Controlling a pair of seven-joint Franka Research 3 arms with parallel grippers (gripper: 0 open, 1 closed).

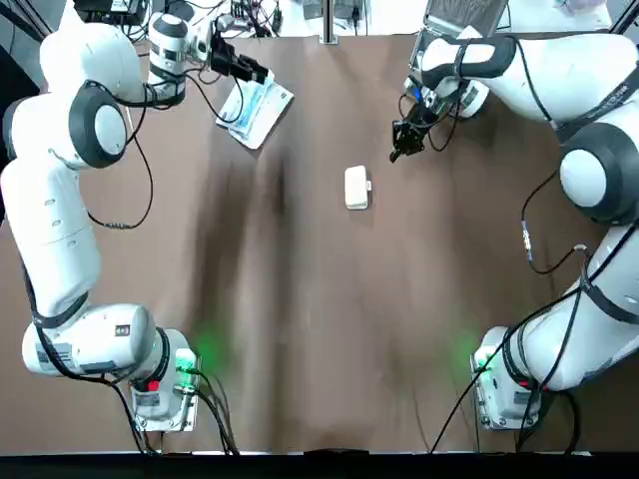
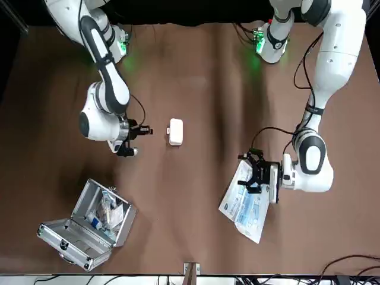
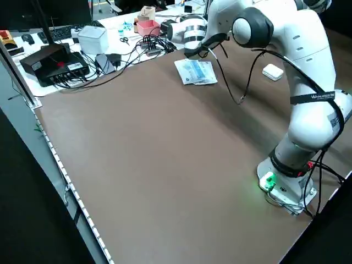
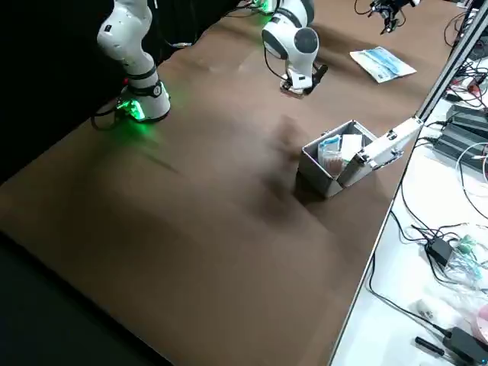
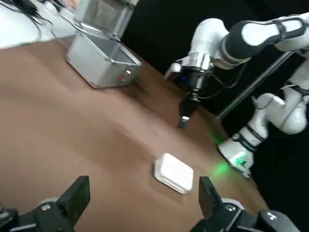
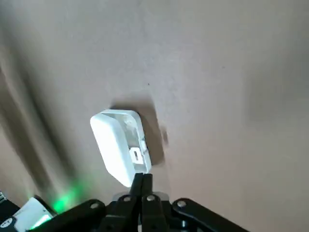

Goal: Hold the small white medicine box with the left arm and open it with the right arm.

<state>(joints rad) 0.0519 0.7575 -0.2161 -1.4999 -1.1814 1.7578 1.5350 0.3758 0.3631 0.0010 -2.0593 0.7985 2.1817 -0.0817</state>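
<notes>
Top view: small white medicine box (image 1: pixel 356 188), centre of table (image 1: pixel 300 349), probably light, rigid, slick; I'd clamp its long sides. Left gripper (image 1: pixel 258 73) gapes near far edge; right gripper (image 1: pixel 397 150), just beside box, pinched together.

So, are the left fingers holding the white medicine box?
No, the white medicine box lies alone on the table, far from the left fingers.

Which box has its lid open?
The silver metal case: its lid is thrown right back, so you can see inside. The small white medicine box is shut.
</notes>
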